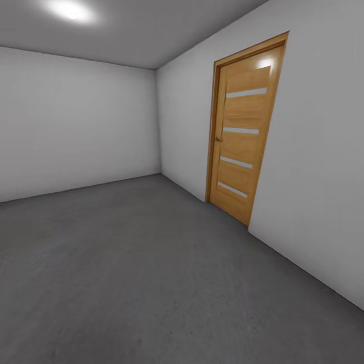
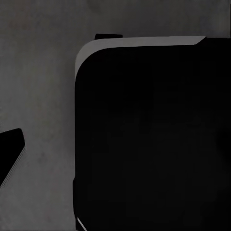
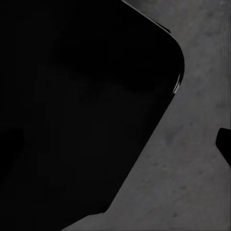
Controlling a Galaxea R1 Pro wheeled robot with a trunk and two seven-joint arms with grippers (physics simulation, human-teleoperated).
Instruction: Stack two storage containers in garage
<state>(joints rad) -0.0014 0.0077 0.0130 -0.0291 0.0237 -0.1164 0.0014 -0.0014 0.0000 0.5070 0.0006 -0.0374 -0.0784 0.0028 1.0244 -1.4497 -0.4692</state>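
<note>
Head view: bare garage corner, dark grey speckled concrete floor [image 1: 151,283] spreading wide and unobstructed from the near edge to the far wall. White far wall [image 1: 76,121] meeting white right-hand wall [image 1: 318,167] at a corner left of a closed wooden door [image 1: 245,131] with four narrow pale horizontal strips. Door set in the right-hand wall, its foot at floor level. Bright ceiling light [image 1: 71,10] at upper left. Plenty of open room across the middle and left of the floor; boundaries only at the two walls.

Left wrist view: large black rounded-corner body [image 2: 149,134], likely part of the robot, with a thin pale rim along one edge, over grey concrete floor [image 2: 38,86]. Small dark wedge [image 2: 10,149] at the picture's border, identity unclear. Fingers not made out here; open or closed, cannot say.

Right wrist view: similar black rounded mass [image 3: 82,110] against grey speckled floor [image 3: 192,183], with a small dark shape [image 3: 224,142] at the border. Fingers likewise not distinguishable; their state cannot be judged.

No orange-red seen anywhere in these pictures, so position of the containers relative to the fingers, and their look, cannot be told.
</note>
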